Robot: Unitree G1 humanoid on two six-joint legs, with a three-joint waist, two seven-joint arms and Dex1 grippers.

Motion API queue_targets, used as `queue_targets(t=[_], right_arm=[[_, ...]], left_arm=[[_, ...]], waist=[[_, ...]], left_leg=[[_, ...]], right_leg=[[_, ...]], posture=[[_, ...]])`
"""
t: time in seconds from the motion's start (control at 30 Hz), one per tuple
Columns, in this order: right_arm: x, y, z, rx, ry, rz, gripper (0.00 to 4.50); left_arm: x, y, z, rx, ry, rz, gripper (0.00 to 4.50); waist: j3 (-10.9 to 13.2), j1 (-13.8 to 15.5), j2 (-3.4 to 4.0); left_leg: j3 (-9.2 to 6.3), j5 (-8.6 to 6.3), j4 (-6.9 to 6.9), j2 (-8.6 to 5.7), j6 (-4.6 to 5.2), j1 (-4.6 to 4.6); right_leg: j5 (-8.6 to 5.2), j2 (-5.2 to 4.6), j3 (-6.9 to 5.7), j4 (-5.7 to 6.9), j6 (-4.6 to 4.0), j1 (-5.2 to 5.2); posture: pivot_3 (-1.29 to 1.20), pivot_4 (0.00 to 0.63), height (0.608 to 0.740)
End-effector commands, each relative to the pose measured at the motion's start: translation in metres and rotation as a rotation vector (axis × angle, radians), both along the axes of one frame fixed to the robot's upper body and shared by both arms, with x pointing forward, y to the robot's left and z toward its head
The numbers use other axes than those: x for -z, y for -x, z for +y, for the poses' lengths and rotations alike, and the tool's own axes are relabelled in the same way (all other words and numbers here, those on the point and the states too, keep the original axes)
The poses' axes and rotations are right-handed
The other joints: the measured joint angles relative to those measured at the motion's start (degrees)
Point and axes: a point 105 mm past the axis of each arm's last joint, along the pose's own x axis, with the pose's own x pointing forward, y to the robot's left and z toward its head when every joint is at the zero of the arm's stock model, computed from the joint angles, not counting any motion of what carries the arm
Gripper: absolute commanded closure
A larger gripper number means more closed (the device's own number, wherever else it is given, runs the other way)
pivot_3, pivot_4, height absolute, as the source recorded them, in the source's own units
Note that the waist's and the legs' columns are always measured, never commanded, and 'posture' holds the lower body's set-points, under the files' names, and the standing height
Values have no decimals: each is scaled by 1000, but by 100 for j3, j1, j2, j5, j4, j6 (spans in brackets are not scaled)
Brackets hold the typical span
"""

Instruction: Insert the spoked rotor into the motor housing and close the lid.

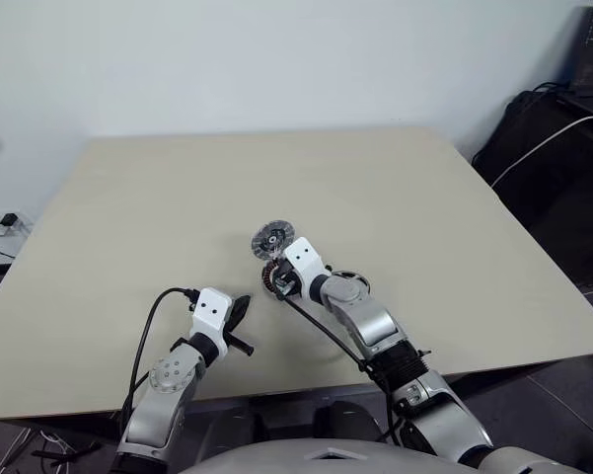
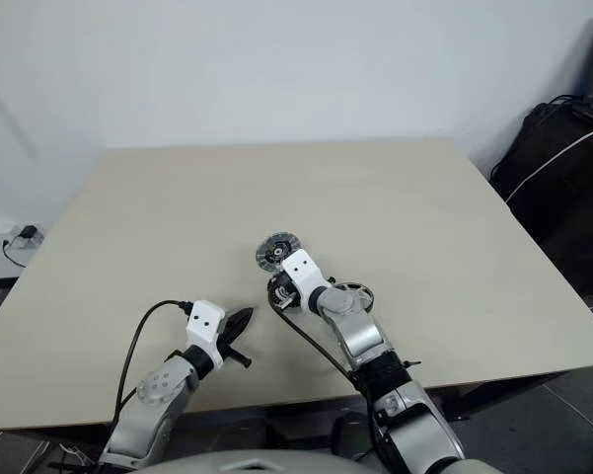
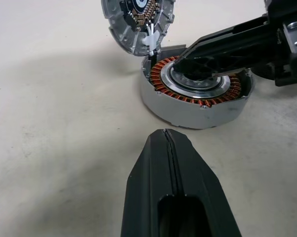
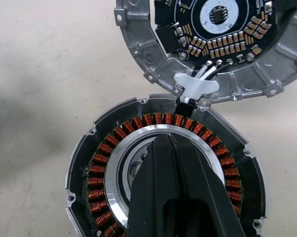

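The motor housing (image 4: pixel 158 173), a grey ring of copper windings around a pale centre, lies on the table (image 1: pixel 395 197). Joined to it by white wires, the lid (image 4: pixel 212 44) sits open just beyond it, circuit-board face showing. My right gripper (image 4: pixel 165 143) is shut, and its black fingertips point down into the housing's centre; whether they touch it I cannot tell. The left gripper (image 3: pixel 167 140) is shut and empty, resting a short way to the left of the housing. A shiny spoked rotor (image 2: pixel 360 292) lies on the table right of the housing, partly hidden by my right forearm.
The table's front edge runs just below both arms. A black bag and cables (image 1: pixel 553 148) sit off the table at the far right. A wall socket with a plug (image 1: pixel 2 225) is on the left.
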Motion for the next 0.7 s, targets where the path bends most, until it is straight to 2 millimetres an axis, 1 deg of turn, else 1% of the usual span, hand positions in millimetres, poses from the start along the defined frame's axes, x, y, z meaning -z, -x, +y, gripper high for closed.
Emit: queue_targets(t=[0.03, 0.1, 0.2, 0.3, 0.33, 0.43, 0.47, 0.5, 0.53, 0.7], right_arm=[[-8, -5, 1, 16, -41, -25, 4486], [-14, -6, 0, 17, -64, -44, 4486], [-30, -8, -2, 22, -102, -87, 4486], [-41, -8, -2, 17, -126, -114, 4486], [-43, -8, -2, 15, -129, -116, 4486], [-40, -5, 0, 7, -123, -109, 4486], [-39, -4, 0, 6, -121, -106, 4486], [-37, -4, -1, 8, -115, -102, 4486], [-34, -3, -1, 9, -111, -98, 4486], [-32, 0, -11, 19, -94, -97, 4486]], left_arm=[[-12, -5, -4, 17, 3, -48, 4500], [-12, -6, -3, 18, 2, -48, 4500], [-12, -6, -4, 23, 1, -48, 4500], [-12, -7, -6, 33, 4, -47, 4500], [-12, -7, -7, 36, 4, -47, 4500], [-12, -8, -9, 44, 7, -46, 4500], [-12, -8, -9, 45, 7, -46, 4500], [-12, -8, -9, 46, 7, -47, 4500], [-12, -9, -9, 47, 7, -47, 4500], [-12, -8, -8, 46, 5, -46, 4500]], waist=[[0, -1, 0], [1, 1, 1], [1, 8, 1], [0, 10, -1], [0, 11, -1], [-1, 14, -1], [-1, 13, -1], [-1, 12, -1], [0, 10, -1], [0, 14, -1]], left_leg=[[0, 1, 0, 0, -2, 1], [0, 3, 0, 0, -4, 0], [0, 2, -1, 0, -3, -4], [0, 4, 1, -1, -4, -52], [0, 5, 1, -1, -4, -64], [0, 5, 0, -1, -4, -67], [0, 5, 0, 0, -4, -67], [0, 5, 0, 0, -5, -67], [1, 5, 1, 0, -5, -66], [0, 7, 5, 0, -8, -63]], right_leg=[[0, 0, 0, 2, 0, 0], [0, -1, 2, 4, 0, -3], [1, -1, 3, 5, -2, -9], [15, 0, 3, 7, 1, -53], [34, 2, 3, 9, -12, -60], [35, 7, 0, 9, -18, -56], [31, 8, 0, 9, -12, -54], [17, 9, -1, 9, 11, -54], [17, 8, -1, 8, 10, -54], [13, 7, 1, 8, 4, -57]], posture=[[0, 0, 740], [0, 0, 740], [0, 0, 740], [0, 0, 740], [0, 0, 740], [0, 0, 740], [0, 0, 740], [0, 0, 740], [0, 0, 740], [0, 0, 740]])
